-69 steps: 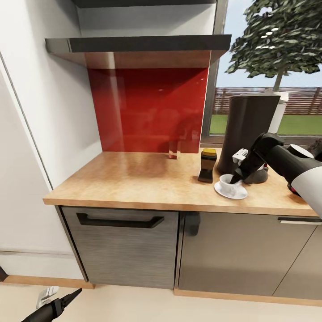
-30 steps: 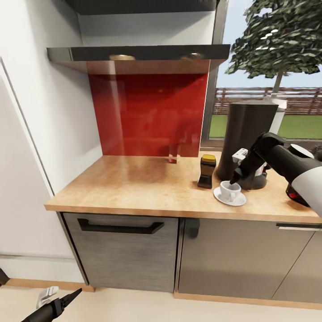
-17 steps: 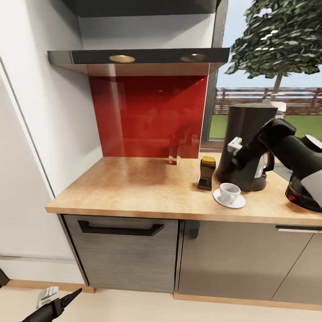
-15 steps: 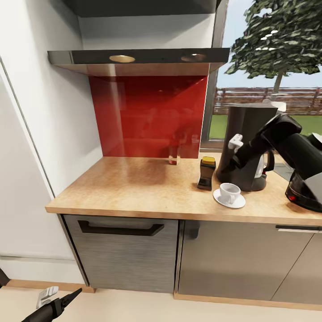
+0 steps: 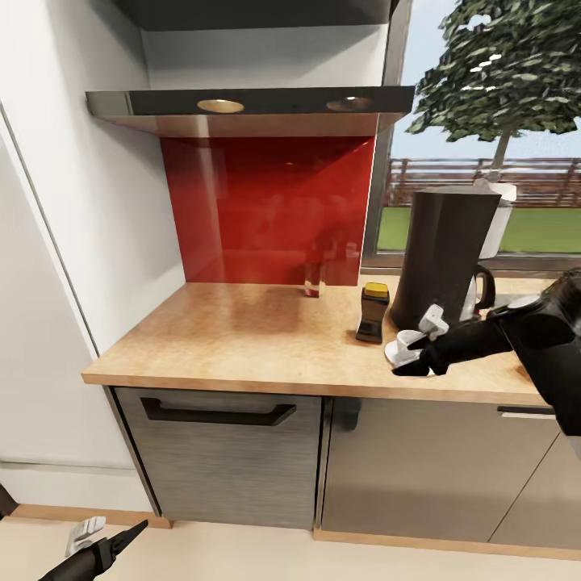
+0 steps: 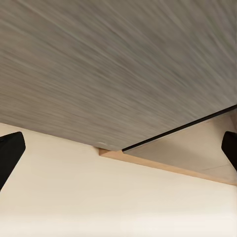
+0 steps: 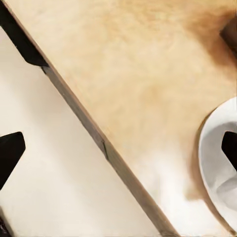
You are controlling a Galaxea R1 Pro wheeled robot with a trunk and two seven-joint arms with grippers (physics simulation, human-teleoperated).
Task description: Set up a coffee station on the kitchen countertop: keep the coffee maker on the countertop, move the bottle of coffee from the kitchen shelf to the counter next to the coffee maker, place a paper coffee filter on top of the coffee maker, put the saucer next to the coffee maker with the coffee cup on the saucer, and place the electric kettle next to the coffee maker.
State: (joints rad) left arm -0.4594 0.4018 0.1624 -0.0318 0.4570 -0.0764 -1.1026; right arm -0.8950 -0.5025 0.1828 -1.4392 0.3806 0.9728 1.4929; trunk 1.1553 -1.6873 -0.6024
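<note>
Now, right gripper [image 5: 410,357]: I saw its jaws spread, empty.
Saucer [image 7: 217,163]: just beside one fingertip, on the countertop [image 5: 266,331].
Coffee maker [image 5: 446,250]: behind the jaws.
Left gripper [image 6: 118,153]: jaws spread, near the floor.

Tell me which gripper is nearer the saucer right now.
Right. The right gripper hangs over the counter's front edge, right at the saucer, partly covering it in the head view. The left gripper hangs low near the floor, below the cabinet front, far from it.
</note>
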